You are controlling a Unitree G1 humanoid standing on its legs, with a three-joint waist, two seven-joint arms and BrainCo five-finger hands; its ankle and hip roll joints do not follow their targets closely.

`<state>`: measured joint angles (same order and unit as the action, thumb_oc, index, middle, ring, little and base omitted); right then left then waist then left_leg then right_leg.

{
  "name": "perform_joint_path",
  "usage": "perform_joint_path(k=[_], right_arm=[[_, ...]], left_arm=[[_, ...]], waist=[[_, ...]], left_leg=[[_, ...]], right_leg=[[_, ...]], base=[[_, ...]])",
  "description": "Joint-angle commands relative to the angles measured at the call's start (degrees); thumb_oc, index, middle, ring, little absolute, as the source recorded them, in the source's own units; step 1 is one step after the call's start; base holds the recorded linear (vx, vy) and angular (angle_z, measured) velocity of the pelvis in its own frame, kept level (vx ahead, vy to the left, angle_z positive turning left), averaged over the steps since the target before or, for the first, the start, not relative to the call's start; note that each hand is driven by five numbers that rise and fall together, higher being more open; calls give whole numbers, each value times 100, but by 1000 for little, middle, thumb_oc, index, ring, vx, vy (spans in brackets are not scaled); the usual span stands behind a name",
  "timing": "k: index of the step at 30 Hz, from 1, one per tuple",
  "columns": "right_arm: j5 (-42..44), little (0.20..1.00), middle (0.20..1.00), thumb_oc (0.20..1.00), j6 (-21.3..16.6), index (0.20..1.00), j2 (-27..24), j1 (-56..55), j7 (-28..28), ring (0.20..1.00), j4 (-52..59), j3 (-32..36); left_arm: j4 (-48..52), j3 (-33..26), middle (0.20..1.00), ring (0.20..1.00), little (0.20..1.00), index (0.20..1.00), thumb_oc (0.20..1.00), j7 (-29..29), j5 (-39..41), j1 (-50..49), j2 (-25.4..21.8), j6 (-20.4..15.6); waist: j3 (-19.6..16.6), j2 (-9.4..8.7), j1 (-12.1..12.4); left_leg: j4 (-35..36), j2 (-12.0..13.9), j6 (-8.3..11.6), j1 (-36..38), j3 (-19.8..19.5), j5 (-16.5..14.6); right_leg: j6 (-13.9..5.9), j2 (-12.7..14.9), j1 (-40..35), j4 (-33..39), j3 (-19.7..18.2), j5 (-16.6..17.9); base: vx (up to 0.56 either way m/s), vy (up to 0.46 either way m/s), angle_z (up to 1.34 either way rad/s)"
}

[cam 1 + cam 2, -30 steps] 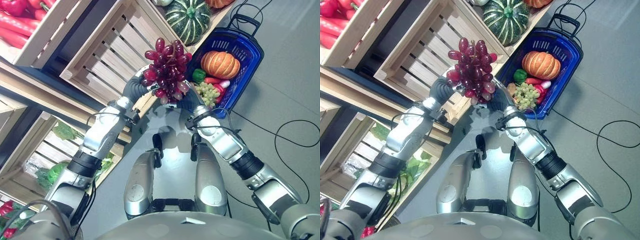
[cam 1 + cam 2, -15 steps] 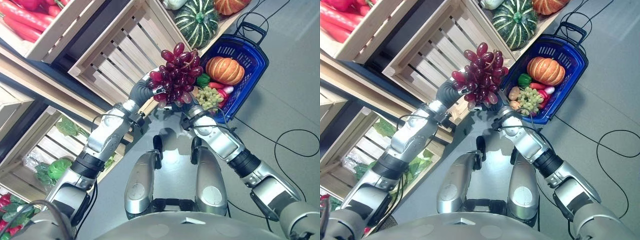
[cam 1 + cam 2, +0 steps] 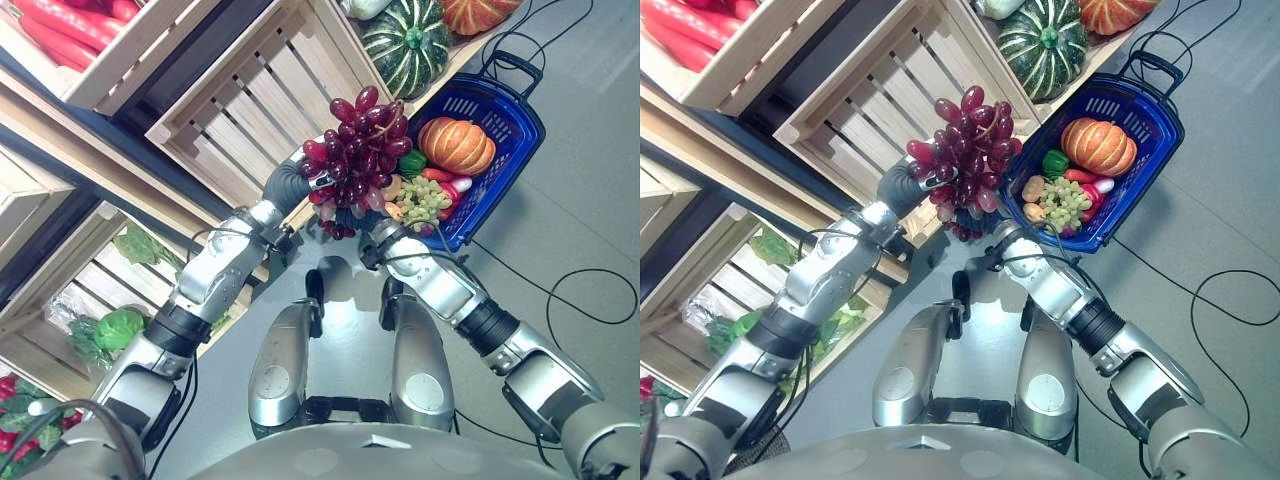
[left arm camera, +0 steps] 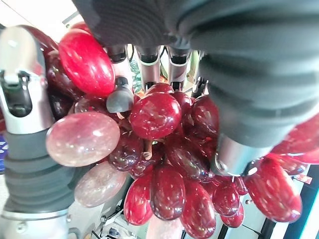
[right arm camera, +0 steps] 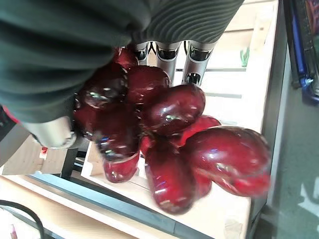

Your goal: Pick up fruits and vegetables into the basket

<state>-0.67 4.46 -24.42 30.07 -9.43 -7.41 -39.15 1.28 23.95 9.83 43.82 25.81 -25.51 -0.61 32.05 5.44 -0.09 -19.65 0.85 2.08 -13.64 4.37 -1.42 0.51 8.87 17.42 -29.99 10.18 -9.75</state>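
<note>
A: Which step is this?
B: Handing over. Both hands, left hand (image 3: 290, 183) and right hand (image 3: 352, 222), curl their fingers round the dark red grape bunch (image 3: 358, 148), held up just left of the blue plastic basket (image 3: 512, 118).
A: Next?
B: Probably swing right over the orange pumpkin (image 3: 455, 145) and release.

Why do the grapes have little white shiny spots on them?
Light glints off their glossy skins: in the left wrist view the red grapes, held in the left hand, show small speckled highlights; in the right wrist view the same bunch, by the right hand, carries broader, smeared gleams.
</note>
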Motion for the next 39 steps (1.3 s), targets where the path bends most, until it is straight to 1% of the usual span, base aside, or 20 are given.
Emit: perform_joint_path(k=[1, 4, 9, 10, 11, 13, 17, 19, 20, 22, 23, 24, 25, 27, 28, 29, 33, 35, 36, 39], right_arm=[[256, 200, 200, 200, -831, 200, 554, 550, -2, 200, 442, -4], [390, 200, 200, 200, -920, 200, 554, 491, 11, 200, 428, 51], [585, 200, 200, 200, -1062, 200, 488, 323, -26, 200, 482, 189], [619, 200, 200, 200, -1090, 200, 465, 311, -57, 200, 493, 203], [611, 200, 200, 200, -1102, 200, 446, 288, -80, 200, 526, 239], [538, 200, 200, 200, -1189, 200, 373, 224, -111, 200, 560, 334], [509, 200, 200, 200, -1225, 200, 230, 199, -212, 200, 625, 470], [494, 200, 200, 200, -1263, 200, 133, 141, -295, 200, 681, 620], [515, 200, 200, 200, -1280, 200, 70, 145, -343, 200, 704, 713], [567, 200, 200, 200, -1314, 200, -77, 74, -375, 200, 815, 1004], [626, 200, 200, 200, -1375, 200, -237, -68, -358, 200, 967, 1296], [622, 200, 200, 200, -1378, 200, -249, -81, -365, 200, 985, 1321], [629, 200, 200, 200, -1430, 200, -332, -163, -401, 200, 1038, 1477], [763, 200, 200, 200, -1580, 200, -497, -437, -327, 200, 1256, 2011], [768, 200, 200, 200, -1588, 200, -508, -462, -329, 200, 1274, 2052], [790, 200, 200, 200, -1683, 200, -561, -568, -335, 200, 1319, 2302], [918, 200, 200, 200, -1914, 200, -627, -729, -323, 200, 1288, 2783], [976, 200, 200, 200, -1990, 200, -710, -790, -372, 200, 1230, 3046], [1059, 200, 200, 200, -2017, 200, -761, -815, -403, 200, 1170, 3211], [1238, 200, 200, 200, -2056, 200, -877, -818, -347, 200, 1002, 3461]], left_arm=[[769, 417, 200, 200, 200, 200, 200, 242, 187, 32, 347, -395], [754, 403, 200, 200, 200, 200, 200, 237, 169, 12, 362, -450], [745, 472, 200, 200, 200, 200, 200, 537, 9, -33, 350, -64], [736, 509, 784, 784, 784, 784, 784, 509, -41, -20, 342, -47], [724, 525, 1000, 1000, 1000, 1000, 1000, 626, -121, -5, 333, -24], [785, 524, 1000, 1000, 1000, 1000, 1000, 752, -469, -10, 304, -58], [833, 540, 1000, 1000, 1000, 1000, 1000, 712, -1222, 64, 147, -406], [922, 447, 1000, 1000, 1000, 1000, 1000, 300, -2194, 143, -24, -870], [995, 384, 1000, 1000, 1000, 1000, 1000, 152, -2601, 221, -154, -984], [1126, 123, 1000, 1000, 1000, 1000, 1000, -130, -3054, 323, -391, -1038], [1253, -127, 1000, 1000, 1000, 1000, 1000, -311, -3333, 324, -595, -1220], [1267, -146, 1000, 1000, 1000, 1000, 1000, -339, -3363, 322, -611, -1240], [1349, -295, 1000, 1000, 1000, 1000, 1000, -521, -3423, 293, -737, -1351], [1514, -729, 1000, 1000, 1000, 1000, 1000, -588, -3498, 62, -904, -1641], [1527, -758, 1000, 1000, 1000, 1000, 1000, -598, -3478, 42, -917, -1664], [1555, -932, 1000, 1000, 1000, 1000, 1000, -579, -3396, -112, -932, -1871], [1571, -1202, 1000, 1000, 1000, 1000, 1000, -373, -3115, -405, -906, -2157], [1562, -1282, 1000, 1000, 1000, 1000, 1000, -137, -2760, -573, -873, -2193], [1550, -1305, 1000, 1000, 1000, 1000, 1000, 93, -2509, -676, -816, -2060], [1514, -1292, 1000, 1000, 1000, 1000, 1000, 228, -2335, -864, -760, -1934]], waist=[[-226, -191, -75], [-226, -193, -84], [-226, -185, -139], [-226, -183, -154], [-226, -184, -175], [-226, -169, -205], [-226, -127, -248], [-226, -109, -259], [-226, -105, -261], [-226, -107, -263], [-226, -104, -261], [-236, -104, -261], [-249, -105, -256], [-246, -110, -247], [-256, -112, -246], [-252, -122, -237], [-226, -152, -219], [-226, -173, -217], [-226, -185, -216], [-226, -187, -217]], left_leg=[[-436, -364, -482, 80, 380, -891], [-439, -351, -476, 77, 382, -885], [-404, -320, -458, 96, 404, -853], [-403, -315, -456, 94, 414, -848], [-402, -312, -459, 99, 418, -857], [-383, -303, -447, 110, 428, -839], [-357, -301, -438, 156, 435, -831], [-361, -294, -427, 200, 439, -865], [-346, -295, -418, 194, 437, -832], [-341, -290, -397, 205, 431, -818], [-353, -285, -389, 227, 433, -851], [-332, -287, -390, 214, 433, -818], [-340, -278, -377, 194, 432, -810], [-401, -250, -365, 175, 431, -870], [-387, -249, -366, 156, 430, -836], [-394, -231, -364, 128, 425, -829], [-506, -190, -364, 49, 427, -906], [-574, -165, -361, -50, 425, -920], [-628, -142, -358, -126, 430, -934], [-755, -110, -358, -326, 433, -955]], right_leg=[[-200, -62, -285, 553, 7, 256], [-188, -67, -282, 553, 15, 259], [-171, -87, -275, 551, 14, 263], [-170, -88, -274, 557, 14, 267], [-174, -88, -267, 542, 7, 254], [-159, -98, -272, 550, 13, 256], [-157, -89, -297, 547, 9, 240], [-157, -88, -327, 511, 20, 183], [-153, -89, -326, 531, 22, 207], [-144, -101, -345, 527, 31, 192], [-153, -101, -367, 504, 49, 145], [-149, -103, -357, 530, 53, 177], [-148, -103, -345, 525, 61, 180], [-162, -99, -329, 452, 90, 114], [-157, -100, -316, 473, 95, 147], [-160, -104, -287, 458, 113, 155], [-160, -123, -217, 337, 145, 86], [-155, -143, -133, 272, 156, 69], [-148, -150, -60, 226, 171, 59], [-127, -153, 121, 106, 199, 38]], base=[[0, 0, 0], [0, 0, 0], [0, 0, 0], [0, 0, 0], [0, 0, 0], [0, 0, 0], [0, 0, 0], [0, 0, 0], [0, 0, 0], [22, -19, -1], [28, -32, -1], [24, -37, 0], [7, -34, 0], [20, -63, 1], [5, -82, 2], [-12, -62, 3], [1, -82, 5], [-2, -112, 6], [-12, -93, 5], [-23, -75, 6]])
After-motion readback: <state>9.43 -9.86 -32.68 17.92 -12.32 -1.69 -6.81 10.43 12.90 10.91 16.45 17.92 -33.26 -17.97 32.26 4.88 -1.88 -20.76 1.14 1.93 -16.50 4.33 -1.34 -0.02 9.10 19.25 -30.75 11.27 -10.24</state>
